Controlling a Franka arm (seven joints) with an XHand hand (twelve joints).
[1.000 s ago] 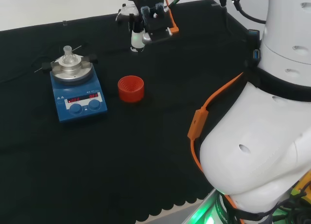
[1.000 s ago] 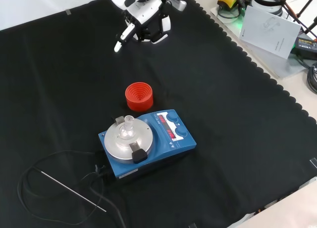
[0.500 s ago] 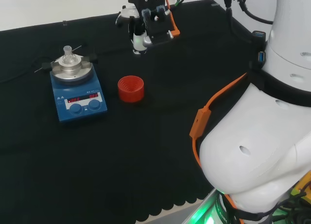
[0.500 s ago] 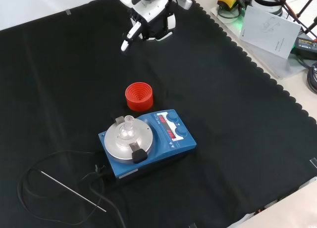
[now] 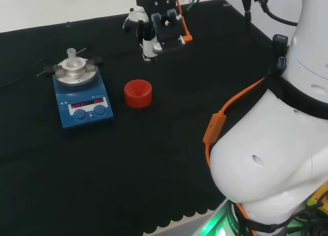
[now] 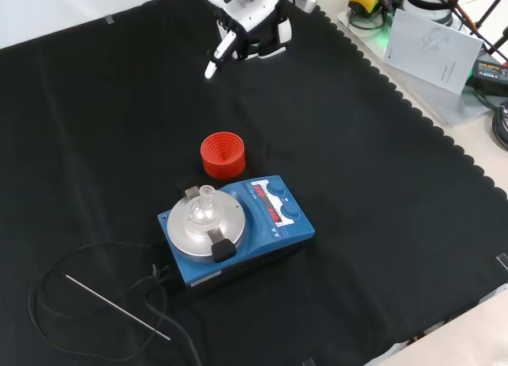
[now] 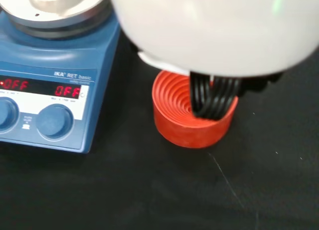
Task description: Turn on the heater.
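hand (image 6: 248,17) at top of front view, fingers relaxed, holding nothing; heater (image 6: 236,227) at centre, red ring (image 6: 222,155) just above.

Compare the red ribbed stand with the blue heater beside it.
The red ribbed stand is a small round ring with nothing on it; the blue heater is a larger box carrying a metal plate, two knobs and a lit red display. Both rest on the black cloth, apart from the hand.

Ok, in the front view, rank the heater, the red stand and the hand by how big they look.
1. heater
2. hand, though it hangs above the cloth, so its rank is unsure
3. red stand
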